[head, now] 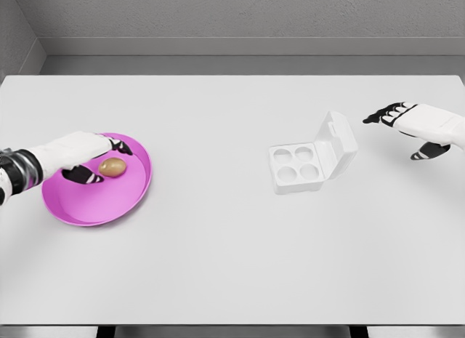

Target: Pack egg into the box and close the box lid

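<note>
Closing around egg point(112, 166) on pink plate point(98, 207) — left hand point(81, 158) fingers apart, not yet clamped. Risk: rolling away or cracking under squeeze. Right hand point(415, 126) spread idle beside open box point(311, 158).

Brown egg point(112, 166) — magenta plate point(109, 207)

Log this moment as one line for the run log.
left robot hand: around egg on pink plate | right robot hand: open, beside box | lid open, cups empty

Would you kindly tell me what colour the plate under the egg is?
The plate is bright magenta-pink, seen in the head view.
</note>
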Robot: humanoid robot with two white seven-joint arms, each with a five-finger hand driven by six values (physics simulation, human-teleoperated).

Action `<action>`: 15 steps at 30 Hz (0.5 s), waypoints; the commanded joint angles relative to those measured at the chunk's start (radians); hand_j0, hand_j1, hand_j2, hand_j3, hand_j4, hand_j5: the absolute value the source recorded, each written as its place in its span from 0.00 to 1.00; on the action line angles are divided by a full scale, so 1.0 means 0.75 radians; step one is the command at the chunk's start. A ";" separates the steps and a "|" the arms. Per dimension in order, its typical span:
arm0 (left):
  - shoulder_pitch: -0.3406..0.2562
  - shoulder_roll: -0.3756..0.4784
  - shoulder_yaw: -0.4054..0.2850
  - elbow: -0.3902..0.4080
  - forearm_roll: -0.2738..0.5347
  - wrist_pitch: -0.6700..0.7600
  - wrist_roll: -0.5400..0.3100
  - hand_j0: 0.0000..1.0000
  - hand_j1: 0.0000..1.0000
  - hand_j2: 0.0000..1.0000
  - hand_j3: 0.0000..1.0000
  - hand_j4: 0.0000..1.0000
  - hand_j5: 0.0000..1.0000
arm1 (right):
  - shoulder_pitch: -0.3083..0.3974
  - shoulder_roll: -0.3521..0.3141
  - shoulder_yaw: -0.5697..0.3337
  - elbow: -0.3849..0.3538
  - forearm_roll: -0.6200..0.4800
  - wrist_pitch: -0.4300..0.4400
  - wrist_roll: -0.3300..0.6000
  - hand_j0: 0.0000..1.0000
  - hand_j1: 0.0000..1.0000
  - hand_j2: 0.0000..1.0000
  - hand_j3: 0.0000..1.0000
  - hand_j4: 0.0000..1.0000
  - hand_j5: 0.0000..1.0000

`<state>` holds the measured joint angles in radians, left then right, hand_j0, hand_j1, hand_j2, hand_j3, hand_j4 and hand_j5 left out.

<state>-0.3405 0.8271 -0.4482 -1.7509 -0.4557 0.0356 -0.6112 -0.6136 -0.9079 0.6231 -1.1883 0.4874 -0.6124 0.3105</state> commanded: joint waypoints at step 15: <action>-0.004 -0.084 -0.014 0.054 -0.088 0.000 0.000 0.77 0.77 0.77 0.77 0.77 0.77 | 0.004 -0.010 0.000 -0.003 -0.006 0.002 -0.001 1.00 1.00 1.00 1.00 1.00 1.00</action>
<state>-0.3436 0.7700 -0.4590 -1.7146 -0.5144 0.0357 -0.6112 -0.6105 -0.9144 0.6237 -1.1901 0.4890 -0.6124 0.3106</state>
